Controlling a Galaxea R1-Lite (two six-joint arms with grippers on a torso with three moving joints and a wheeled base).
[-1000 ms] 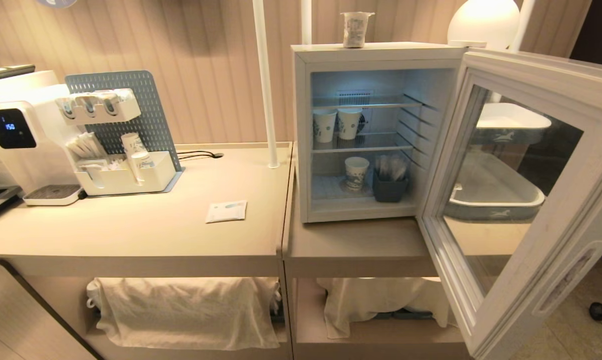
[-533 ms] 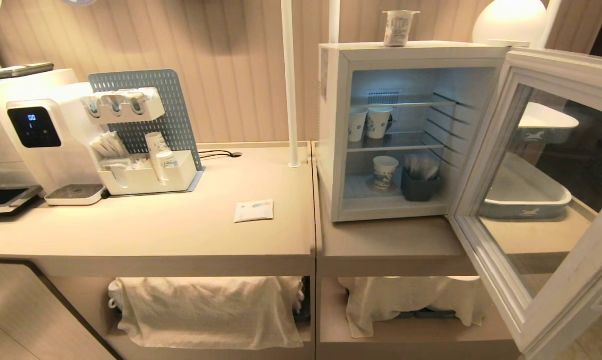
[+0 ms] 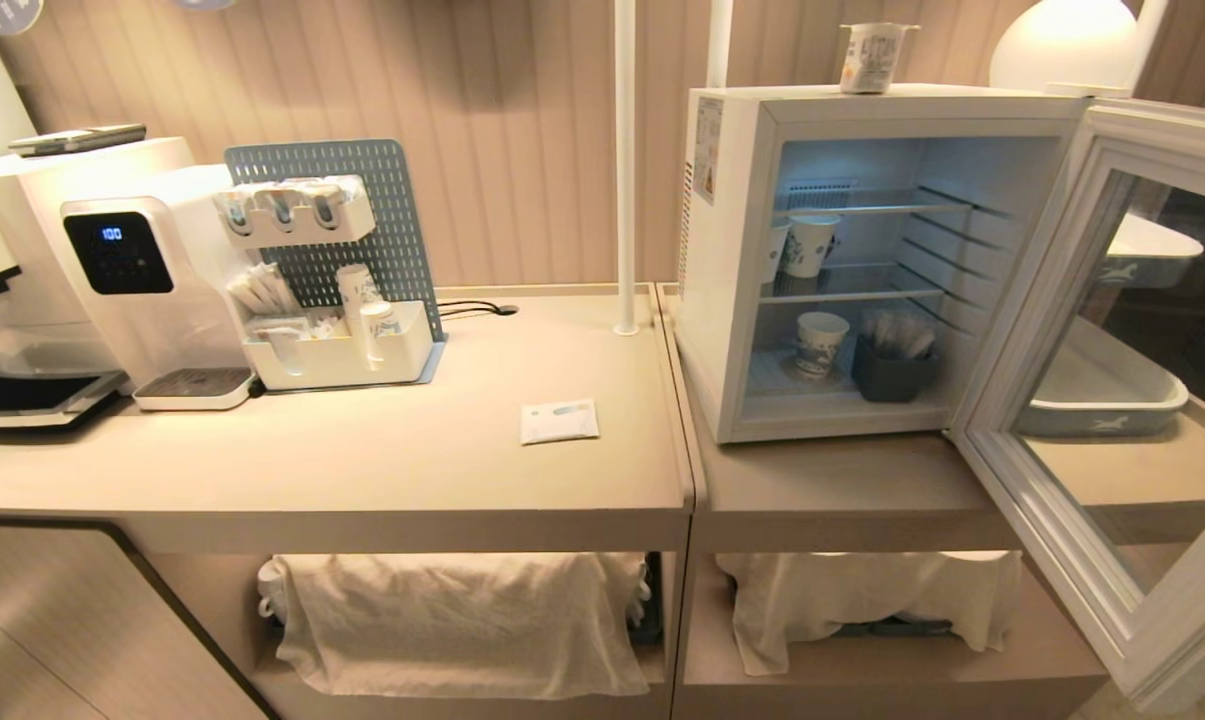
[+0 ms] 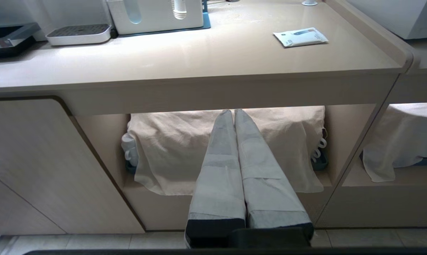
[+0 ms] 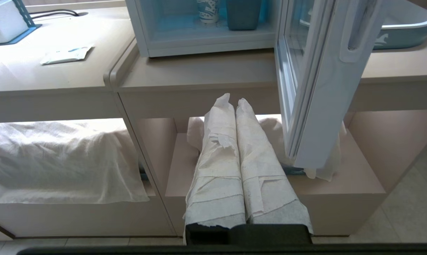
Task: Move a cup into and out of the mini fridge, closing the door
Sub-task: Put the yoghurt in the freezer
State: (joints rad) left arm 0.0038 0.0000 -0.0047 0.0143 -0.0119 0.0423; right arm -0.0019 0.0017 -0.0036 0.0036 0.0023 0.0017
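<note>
Left gripper: nearest of all, low in front of the counter, well short of the mini fridge; fingers pressed together, holding nothing.
Right gripper: also low, below the fridge's counter and just beside the lower corner of the door; fingers pressed together, empty.
Door: swung wide open, out from the fridge's right side.
Fridge interior: patterned paper cups and a dark holder on the shelves.
Cup: upright on top of the fridge, near its back edge.
Step in hand: I'd judge the approach; no reach has begun.
Next move: an arm must rise high, spread its fingers, and take the cup from the fridge's roof without snagging the door.
</note>
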